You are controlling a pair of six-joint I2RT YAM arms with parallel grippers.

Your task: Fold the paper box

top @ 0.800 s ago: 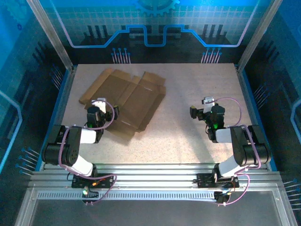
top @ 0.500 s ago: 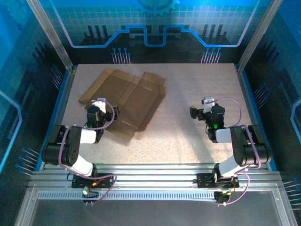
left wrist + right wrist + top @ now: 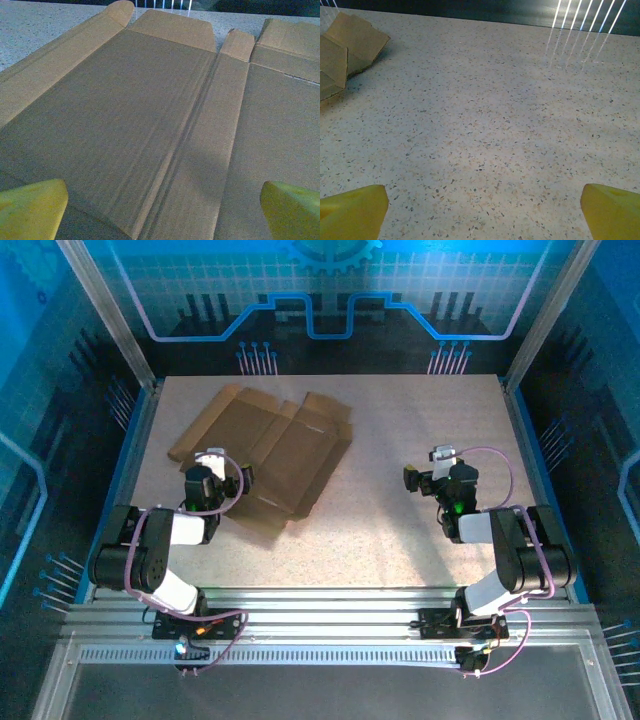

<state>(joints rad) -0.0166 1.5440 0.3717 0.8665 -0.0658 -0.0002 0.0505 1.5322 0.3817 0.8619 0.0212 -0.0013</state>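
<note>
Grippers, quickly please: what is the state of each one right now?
Left gripper: open, holding nothing, above the paper box.
Right gripper: open, holding nothing, above the table.

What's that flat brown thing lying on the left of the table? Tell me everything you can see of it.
It is the paper box, not yet folded: a flat die-cut sheet of plain brown cardboard with long crease lines, narrow strips and small flaps along its edges, one of them round-cornered. It lies spread out and skewed on the far left of the speckled table. The left gripper hangs open over its near edge; it does not touch the sheet.
</note>
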